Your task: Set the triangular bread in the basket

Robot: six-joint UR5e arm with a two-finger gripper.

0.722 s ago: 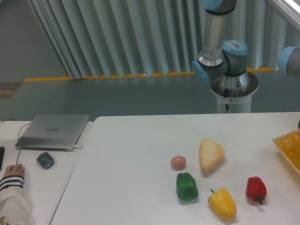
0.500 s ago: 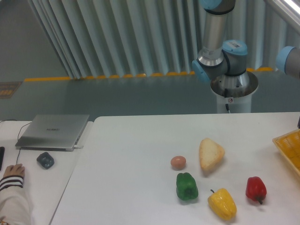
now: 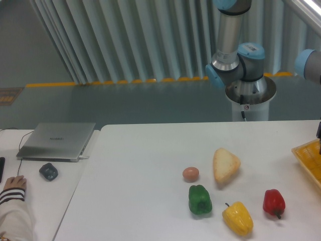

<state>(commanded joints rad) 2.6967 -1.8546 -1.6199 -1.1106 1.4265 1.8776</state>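
A: Lying flat on the white counter (image 3: 150, 150), right of centre: the triangular bread (image 3: 225, 165), pale wedge, pointed end toward the back, not touching anything.

B: Around it?

A: Just beside it to the left, a small brownish ball (image 3: 190, 174). Nearer the front edge, a green pepper (image 3: 200, 199), a yellow pepper (image 3: 237, 218) and a red pepper (image 3: 274, 202). Well apart at the far right, cut off by the frame, the yellow lattice basket (image 3: 309, 157).

B: And the fingers?

A: Barely in view (only a dark sliver (image 3: 319, 131) at the right edge, above the basket). Cannot tell whether apart or together.

B: Best way to manage the pickup?

A: Probably: swing across from the right, come down straight over the wedge, close across its narrower width rather than along the length. Worth staying clear of the ball on the left. Lift high enough to pass over the basket's raised rim, then release well inside it.
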